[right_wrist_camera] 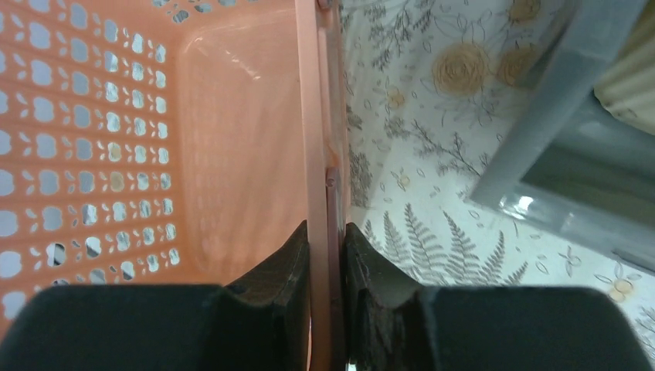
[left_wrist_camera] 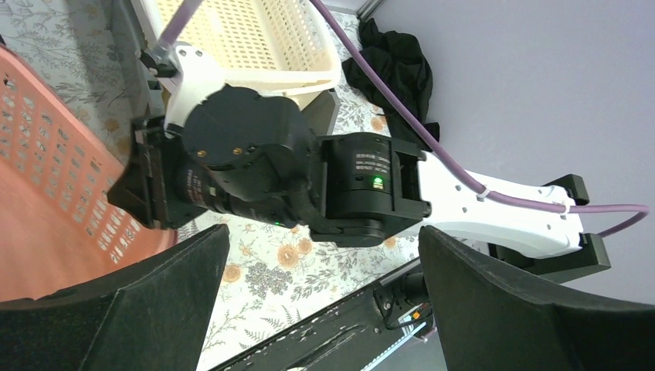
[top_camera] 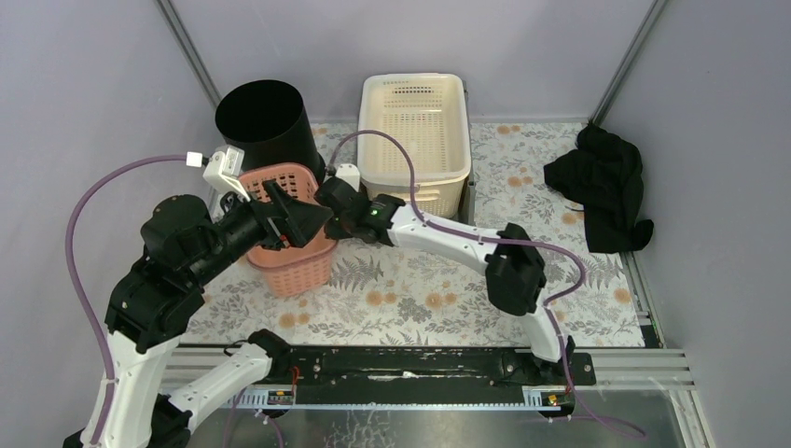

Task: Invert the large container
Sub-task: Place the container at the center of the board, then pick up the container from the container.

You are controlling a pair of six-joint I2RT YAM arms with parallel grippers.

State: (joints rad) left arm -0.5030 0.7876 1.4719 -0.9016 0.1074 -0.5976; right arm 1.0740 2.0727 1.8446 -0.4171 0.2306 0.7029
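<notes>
Well, the floral-covered bench (top_camera: pixel 420 299) carries everything here, and I'll place things from the salmon-pink basket (top_camera: pixel 298 266), which stands mouth up on the left half of the bench, in front of the left arm. Behind it and to the right sits a bigger cream basket (top_camera: pixel 415 140) with perforated walls, also mouth up. Directly behind the pink basket, close against its far rim, a black round bin (top_camera: pixel 266 121) stands with its dark opening facing up. Far to the right of the pink basket, by the side wall, lies a heap of black cloth (top_camera: pixel 602 187). The right tool (right_wrist_camera: pixel 326 263) reaches in from the basket's right side and is clamped on its right wall, one finger inside and one outside, just below the rim. The left tool (left_wrist_camera: pixel 323 247) hangs over the basket's open mouth with its fingers spread wide, gripping nothing and pointing toward the right arm's wrist.
</notes>
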